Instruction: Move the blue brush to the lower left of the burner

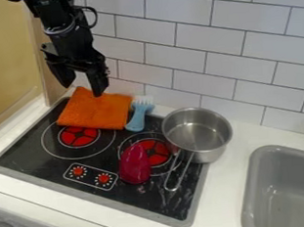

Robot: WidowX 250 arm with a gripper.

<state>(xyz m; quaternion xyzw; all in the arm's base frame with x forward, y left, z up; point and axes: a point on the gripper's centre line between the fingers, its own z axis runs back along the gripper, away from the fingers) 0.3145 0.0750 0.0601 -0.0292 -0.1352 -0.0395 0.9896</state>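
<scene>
Plainly seen right of centre is a round, silver metal saucepan (209, 153), set across the right edge of the cooktop and partly over the counter. Its metal inner floor is exposed, and its looped handle is pointed toward the bottom of the frame. At the lower right, a rectangular grey sink basin (249, 197) is set into the white counter (228, 186).

The black glass cooktop (26, 156) is bordered by a grey rim and marked with two red burners (77, 136) (159, 156), ringed in white. Two red dials (103, 178) are outlined below them. A glossy crimson, rounded oblong object (134, 165) is laid over part of the right burner. A bright orange cloth (92, 110) is spread at the cooktop's upper left.

Just beside the cloth's right edge, the light blue brush (137, 120) with pale bristles is found above the right burner, its head directed toward the wall. The black two-finger gripper (82, 90) is held at the upper left, over the cloth, its jaws parted. The back wall is covered in white rectangular tiles (182, 42), and a yellow panel (7, 62) is seen at the upper left.
</scene>
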